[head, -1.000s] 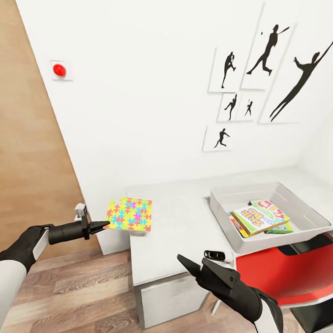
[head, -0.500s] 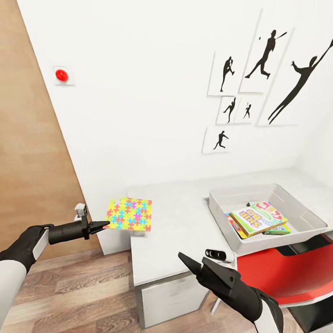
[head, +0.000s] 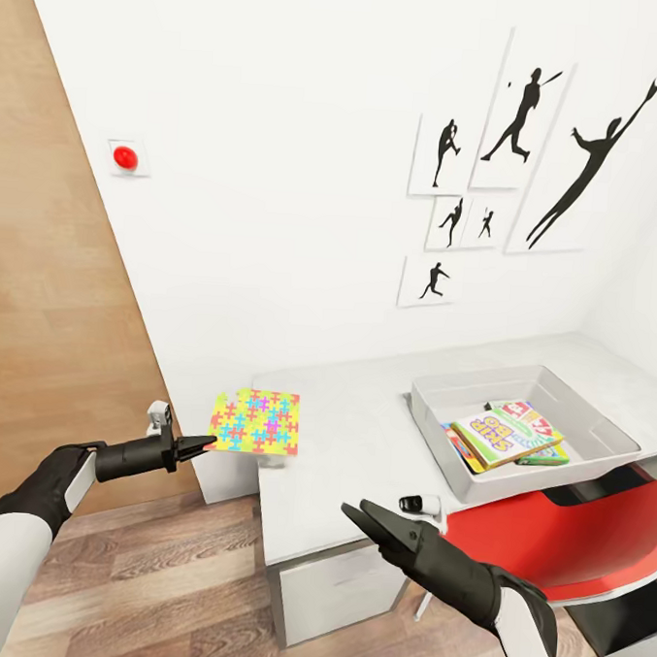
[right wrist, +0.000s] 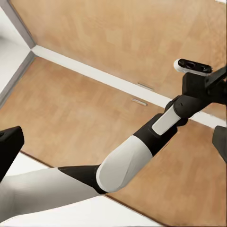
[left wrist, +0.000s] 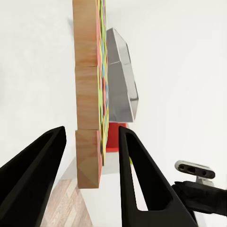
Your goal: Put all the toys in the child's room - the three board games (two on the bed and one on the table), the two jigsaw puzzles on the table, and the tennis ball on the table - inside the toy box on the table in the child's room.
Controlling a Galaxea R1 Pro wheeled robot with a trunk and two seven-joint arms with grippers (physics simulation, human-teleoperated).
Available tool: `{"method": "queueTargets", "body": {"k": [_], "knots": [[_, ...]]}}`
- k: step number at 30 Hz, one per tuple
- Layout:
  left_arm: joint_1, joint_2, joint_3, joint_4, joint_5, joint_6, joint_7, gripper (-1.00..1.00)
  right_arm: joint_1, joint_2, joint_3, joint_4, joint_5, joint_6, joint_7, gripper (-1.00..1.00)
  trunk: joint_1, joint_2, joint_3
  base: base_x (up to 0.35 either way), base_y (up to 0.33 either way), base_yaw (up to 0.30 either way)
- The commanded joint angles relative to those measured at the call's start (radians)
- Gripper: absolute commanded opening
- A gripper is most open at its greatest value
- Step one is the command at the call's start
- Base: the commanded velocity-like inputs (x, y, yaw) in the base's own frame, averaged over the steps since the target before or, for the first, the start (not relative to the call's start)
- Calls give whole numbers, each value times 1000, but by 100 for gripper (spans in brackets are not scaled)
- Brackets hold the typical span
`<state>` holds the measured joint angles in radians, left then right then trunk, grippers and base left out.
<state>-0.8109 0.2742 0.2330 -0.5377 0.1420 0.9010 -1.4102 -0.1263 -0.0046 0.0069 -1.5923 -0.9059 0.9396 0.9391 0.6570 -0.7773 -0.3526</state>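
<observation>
My left gripper (head: 203,444) is shut on the corner of a jigsaw puzzle (head: 255,421) and holds it flat in the air over the left end of the table (head: 360,447). In the left wrist view the puzzle (left wrist: 90,109) shows edge-on between the two fingers, with the toy box (left wrist: 120,80) beyond. The toy box (head: 437,437) stands at the table's right, holding stacked board games (head: 502,436). My right gripper (head: 359,515) hangs open off the table's front edge, with nothing in it. The tennis ball and the bed are out of view.
A red chair (head: 549,536) is tucked under the table below the toy box. A wooden panel (head: 45,350) lines the left side. On the white wall are a red button (head: 126,157) and black silhouette pictures (head: 514,155). Wood floor lies in front.
The view has shifted a little, so table and toy box sit slightly differently. My right gripper has sunk and turned a bit. The left gripper still holds the puzzle in the same place.
</observation>
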Motion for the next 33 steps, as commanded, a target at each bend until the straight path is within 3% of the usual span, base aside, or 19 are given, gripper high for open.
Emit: {"method": "queueTargets", "body": {"k": [1, 3, 5, 22, 28, 33], "knots": [[-1, 0, 0, 0, 0, 10, -3, -100, -1, 0, 1, 0, -4, 5, -35, 100, -4, 6, 2, 0, 0, 0], [-1, 1, 0, 0, 0, 10, -3, -100, -1, 0, 0, -1, -8, 10, -140, 100, -11, 20, 8, 0, 0, 0], [-1, 1, 0, -1, -1, 10, -3, -100, -1, 0, -2, -2, -11, 16, -187, 100, -19, 34, 15, 0, 0, 0], [-1, 4, 0, -1, -1, 10, -2, -100, -33, 0, 35, -4, 3, -7, -275, 100, -84, 153, 68, -77, 0, 0], [-2, 8, 0, -1, -1, 10, -2, -100, -35, -2, 36, -5, 8, -23, -337, 100, -107, 195, 87, -25, 0, 0], [-2, 32, 1, -1, -2, 10, -1, -100, -54, -2, 39, -5, 23, -48, -442, 100, -126, 230, 102, -4, 0, 0]]}}
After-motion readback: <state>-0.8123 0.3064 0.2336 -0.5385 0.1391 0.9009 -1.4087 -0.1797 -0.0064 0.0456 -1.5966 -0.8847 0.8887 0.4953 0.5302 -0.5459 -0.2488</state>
